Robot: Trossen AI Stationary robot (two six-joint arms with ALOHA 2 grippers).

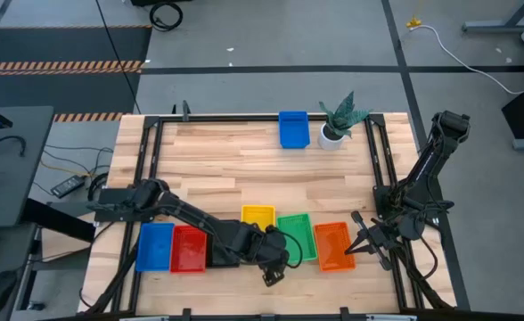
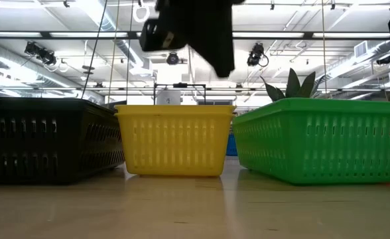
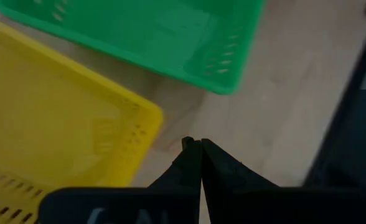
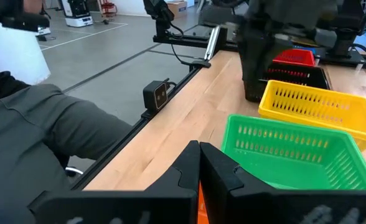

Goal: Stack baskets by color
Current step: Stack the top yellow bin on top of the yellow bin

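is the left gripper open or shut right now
Shut and empty. In its wrist view the left gripper has its two dark fingers pressed together, nothing between them, above bare table beside the yellow basket.

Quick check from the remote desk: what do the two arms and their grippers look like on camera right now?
Both arms are dark, nearly black, jointed segments with cables trailing along them. The left gripper ends in two matte black fingers tapering to wedge-like tips, with pale lettering on the housing behind them. The right gripper has the same black tapered fingers, also with faint pale lettering on its body.
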